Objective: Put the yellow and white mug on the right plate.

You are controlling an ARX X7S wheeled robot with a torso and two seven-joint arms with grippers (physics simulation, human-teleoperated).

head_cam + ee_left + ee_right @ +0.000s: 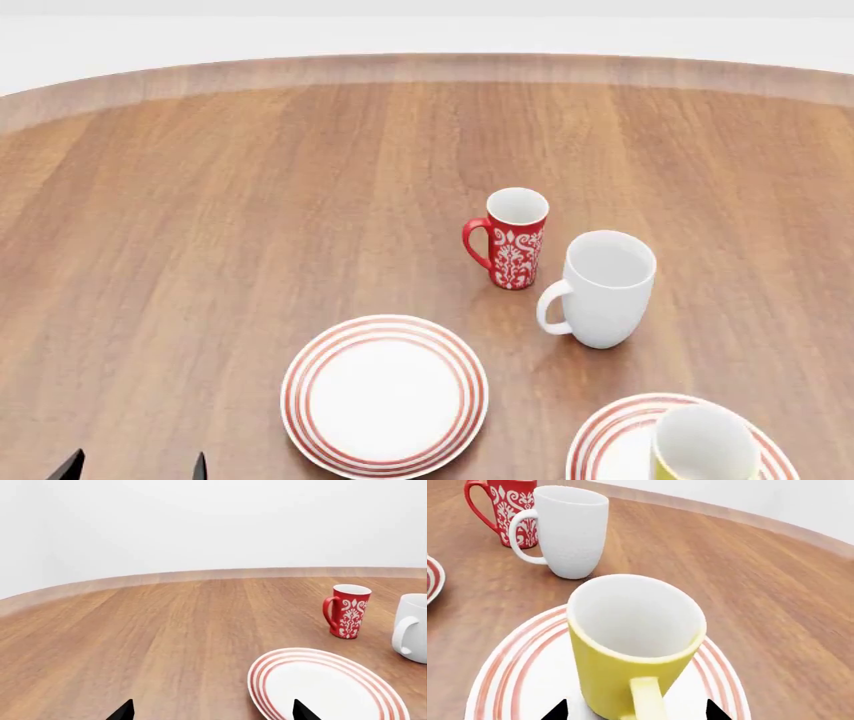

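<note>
- My right gripper (635, 711) is hanging with its jaws spread wide; the two dark tips are showing on either side of the yellow handle, and neither appears to be touching it.
- Between those tips, the short yellow mug with the white inside (630, 642) is standing upright on the round white plate with thin red rings (510, 680), handle pointing back at my wrist camera.
- From the head view, that plate is the right one of the pair, so I am judging the placing done and the release as the step in hand.
- My left gripper (212, 711) is idling, jaws parted, over the wooden tabletop (167, 630) by the rim of the matching left plate (327, 687).
- Beyond, the tall plain white mug (568, 530) and the slim red floral mug (506, 510) are standing close together.
- Next I am planning a straight retreat of the right arm, clearing the handle without nudging it.
</note>
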